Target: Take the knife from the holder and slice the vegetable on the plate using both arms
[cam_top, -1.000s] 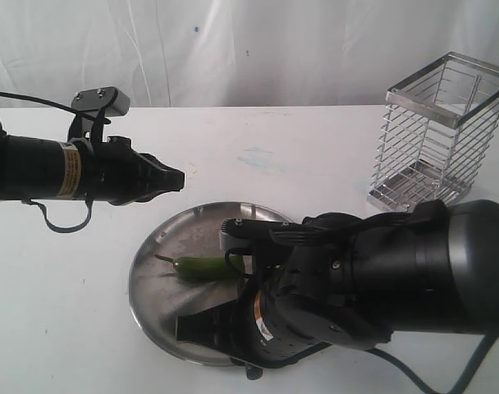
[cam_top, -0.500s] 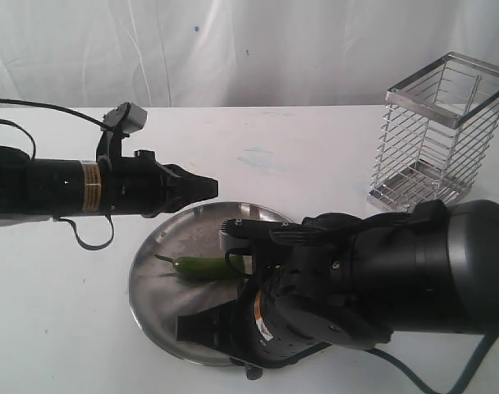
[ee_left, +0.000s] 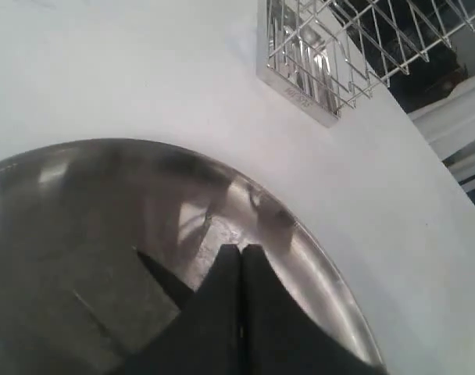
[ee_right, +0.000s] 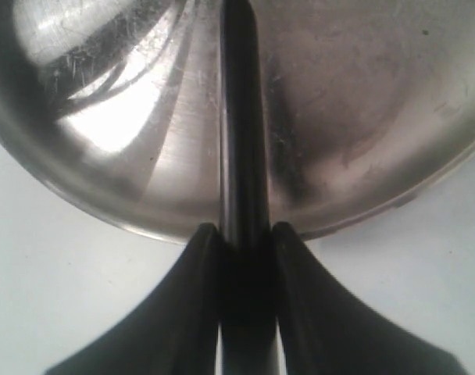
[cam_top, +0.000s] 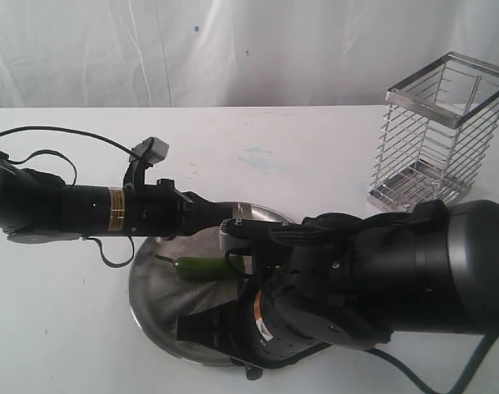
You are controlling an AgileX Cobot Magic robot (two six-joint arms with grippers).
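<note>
Right wrist view: the right pincer [ee_right: 239, 238] is seen clamped on the knife [ee_right: 239, 117], whose dark length is held out over the plate [ee_right: 362, 101].
Right arm: nearest in the exterior view, low over the plate's near rim.
Vegetable: the green chili [cam_top: 202, 266] lies on the plate, just beyond the right arm.
Left pincer [ee_left: 241, 258]: pressed together, nothing held, tip poised above the plate's far side.
Holder [cam_top: 442, 131]: emptied, well apart at the far right of the surface [cam_top: 315, 148].
Step in hand: judged to be setting up the slice, the knife being already drawn.
Next move: the chili likely needs pinning by the left pincer before the blade is lowered across it.
</note>
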